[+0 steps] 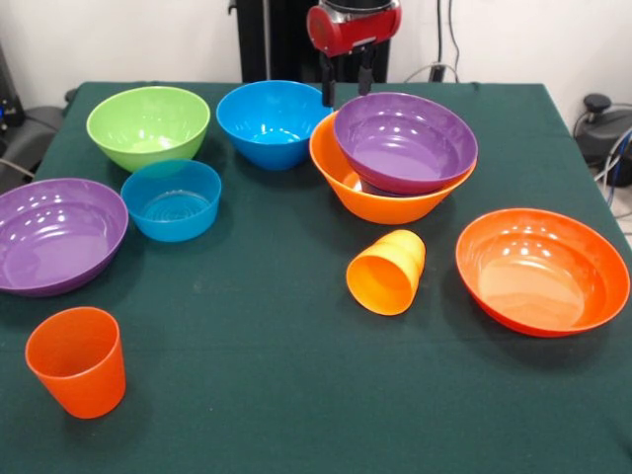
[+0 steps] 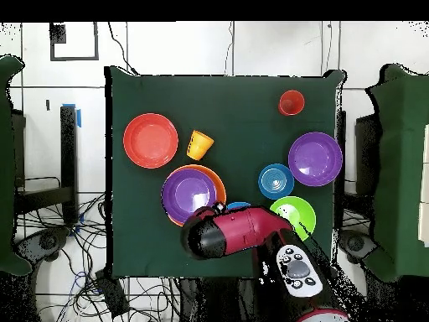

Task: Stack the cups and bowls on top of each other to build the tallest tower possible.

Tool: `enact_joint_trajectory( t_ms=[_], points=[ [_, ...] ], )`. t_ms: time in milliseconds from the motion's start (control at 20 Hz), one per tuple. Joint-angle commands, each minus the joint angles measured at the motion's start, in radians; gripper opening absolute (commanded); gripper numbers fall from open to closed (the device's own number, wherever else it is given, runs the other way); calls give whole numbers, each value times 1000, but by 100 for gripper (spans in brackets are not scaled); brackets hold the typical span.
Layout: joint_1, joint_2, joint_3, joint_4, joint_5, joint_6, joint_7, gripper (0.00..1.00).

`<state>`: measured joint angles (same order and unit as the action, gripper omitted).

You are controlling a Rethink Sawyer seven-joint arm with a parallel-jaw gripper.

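My gripper hangs open and empty at the table's far side, just above the gap between the medium blue bowl and the tower. The tower is a purple bowl resting tilted inside the large yellow-orange bowl. Lying on its side in front of it is the yellow-orange cup. The red-orange cup stands upright at the near left. In the overhead view the arm covers the gripper and most of the blue bowl.
A lime green bowl, a small translucent blue bowl and a second purple bowl sit on the left. The wide red-orange bowl lies at the right. All rest on a dark green tablecloth.
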<state>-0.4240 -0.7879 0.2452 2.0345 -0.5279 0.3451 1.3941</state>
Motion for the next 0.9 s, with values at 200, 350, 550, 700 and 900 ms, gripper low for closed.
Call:
enact_joint_trajectory(
  t_ms=[200,350,550,700,900],
  points=[
    [-9,-20,67,-43,56,65,79,100],
    [-21,-58,80,-37,75,101,54,100],
    [-47,-119,104,-22,110,145,18,100],
    [-63,-134,116,-19,122,168,-2,100],
    [-70,-141,124,-15,130,187,-8,100]
  ],
)
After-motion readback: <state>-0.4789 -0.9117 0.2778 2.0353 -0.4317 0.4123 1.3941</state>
